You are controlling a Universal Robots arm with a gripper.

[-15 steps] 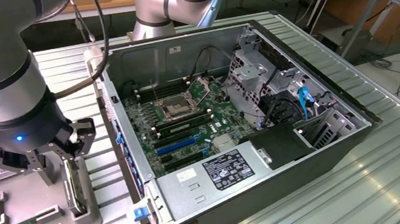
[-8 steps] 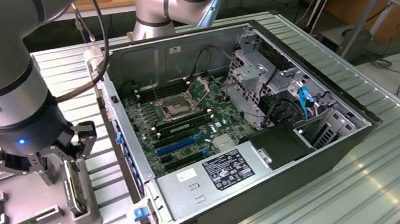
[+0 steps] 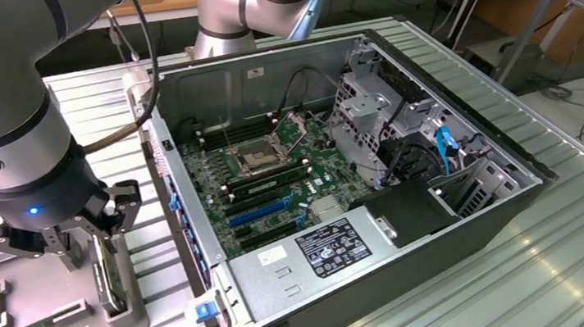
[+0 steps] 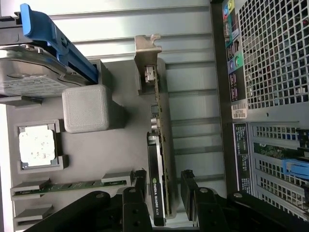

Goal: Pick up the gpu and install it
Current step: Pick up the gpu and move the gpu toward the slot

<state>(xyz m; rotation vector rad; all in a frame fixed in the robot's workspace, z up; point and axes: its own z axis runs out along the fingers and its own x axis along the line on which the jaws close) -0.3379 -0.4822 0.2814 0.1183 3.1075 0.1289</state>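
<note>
The gpu (image 4: 157,121), a thin dark card with a silvery end bracket (image 4: 147,53), stands on edge in a slot of the grey parts tray (image 4: 120,154). In the exterior view the gpu (image 3: 109,279) sits at the left, beside the open computer case (image 3: 466,144). My gripper (image 4: 163,186) is open and straddles the card's labelled end, one black finger (image 4: 138,186) close on one side and the other finger (image 4: 188,186) a small gap away. In the exterior view my gripper (image 3: 86,240) hangs just above the card.
The tray also holds a hard drive with a blue rail (image 4: 29,67), a grey block (image 4: 86,108), a processor chip (image 4: 37,146) and a memory stick (image 4: 72,186). The case's perforated rear wall (image 4: 270,58) is close by. Its motherboard (image 3: 271,174) has blue slots (image 3: 258,208).
</note>
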